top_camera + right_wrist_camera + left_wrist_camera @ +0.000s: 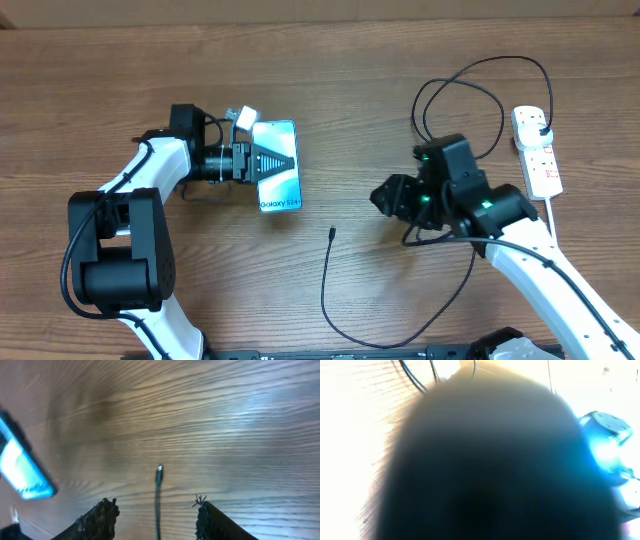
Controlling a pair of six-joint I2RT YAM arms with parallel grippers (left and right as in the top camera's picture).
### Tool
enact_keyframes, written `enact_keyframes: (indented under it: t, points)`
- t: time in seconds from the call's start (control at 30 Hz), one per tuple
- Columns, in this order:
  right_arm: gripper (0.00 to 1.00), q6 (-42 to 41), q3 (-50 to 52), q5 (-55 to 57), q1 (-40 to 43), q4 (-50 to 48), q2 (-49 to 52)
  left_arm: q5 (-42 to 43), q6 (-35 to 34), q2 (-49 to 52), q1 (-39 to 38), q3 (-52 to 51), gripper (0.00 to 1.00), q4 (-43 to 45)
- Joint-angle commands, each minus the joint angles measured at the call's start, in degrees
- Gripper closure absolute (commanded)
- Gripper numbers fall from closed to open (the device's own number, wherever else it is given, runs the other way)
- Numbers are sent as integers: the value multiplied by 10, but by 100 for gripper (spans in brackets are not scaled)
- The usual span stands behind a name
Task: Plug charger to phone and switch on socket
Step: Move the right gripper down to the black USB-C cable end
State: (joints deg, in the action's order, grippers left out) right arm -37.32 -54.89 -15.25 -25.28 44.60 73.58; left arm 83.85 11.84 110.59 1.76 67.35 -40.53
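Both arms have white tubular links joined by blocky black housings. A thin black wire (68, 262) loops along the left arm (140, 172), which bends at a large black elbow block. The left gripper (288, 160) is black and wedge-shaped. The right arm (540, 262) shows small green lights (487, 207) on its housings. The right gripper (152, 510) has black fingers (102, 516) with frayed, fuzzy tips.
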Motion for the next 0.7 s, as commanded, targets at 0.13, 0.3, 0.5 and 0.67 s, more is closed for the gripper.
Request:
enact_keyframes:
  t: [0.13, 0.3, 0.5, 0.67]
  points:
    - [46, -50, -12, 87, -95, 7, 37, -1, -112, -16, 13, 1, 96, 53]
    - [46, -94, -12, 123, -147, -3, 100, -79, -168, -16, 13, 1, 96, 52]
    - [52, -116, -12, 127, -191, -46, 170, -92, -170, -16, 13, 1, 96, 60]
    - [56, -124, -12, 137, -210, -85, 207, -96, -170, -16, 12, 1, 96, 63]
